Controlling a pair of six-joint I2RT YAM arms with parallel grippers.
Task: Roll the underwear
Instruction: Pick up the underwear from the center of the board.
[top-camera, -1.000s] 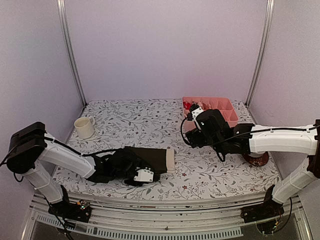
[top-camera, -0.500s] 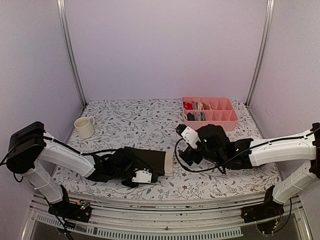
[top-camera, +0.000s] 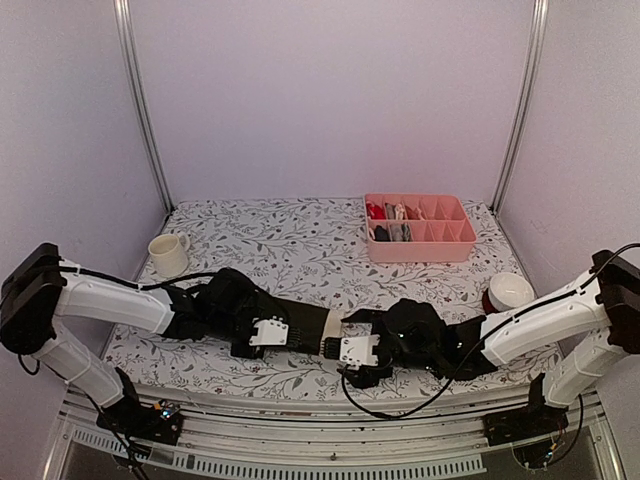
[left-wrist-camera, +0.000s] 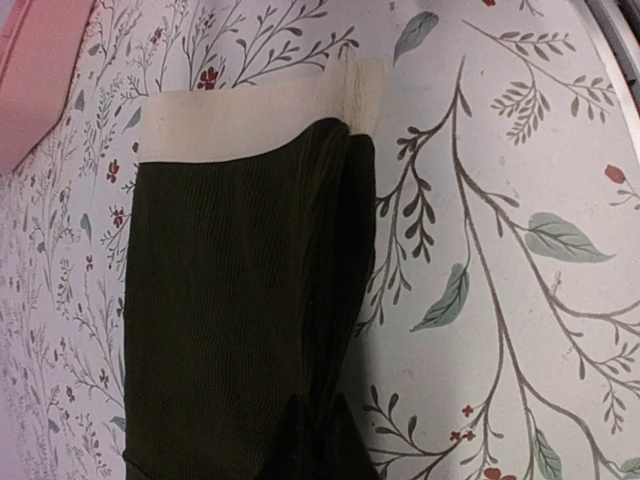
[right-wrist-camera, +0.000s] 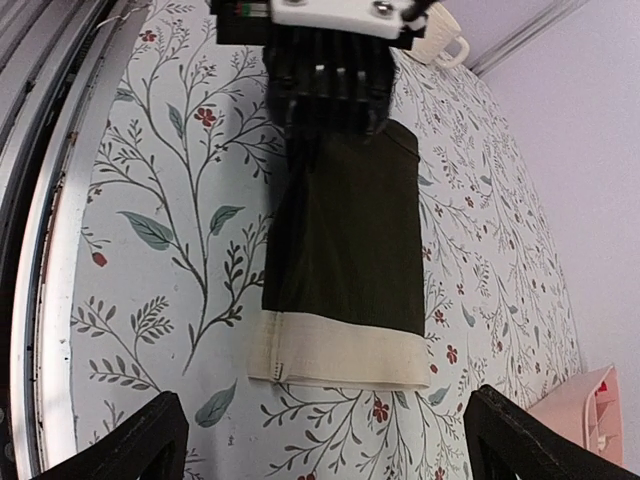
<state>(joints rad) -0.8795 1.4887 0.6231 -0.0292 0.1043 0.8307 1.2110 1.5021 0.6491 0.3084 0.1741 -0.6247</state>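
Whereas it was held beside the pink tray (top-camera: 420, 247) a second ago, the right gripper (top-camera: 336, 348) has been brought well away from it, jaws wide apart, to the flat-lying dark olive underwear (right-wrist-camera: 350, 230). The garment's end farther from the tray is clamped by the left gripper (right-wrist-camera: 325, 120).

White-shelled arms (top-camera: 110, 300) with black joints, cables and fingers (right-wrist-camera: 150, 445).

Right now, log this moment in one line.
left end effector shut on underwear | right end effector open at waistband | underwear flat, unrolled
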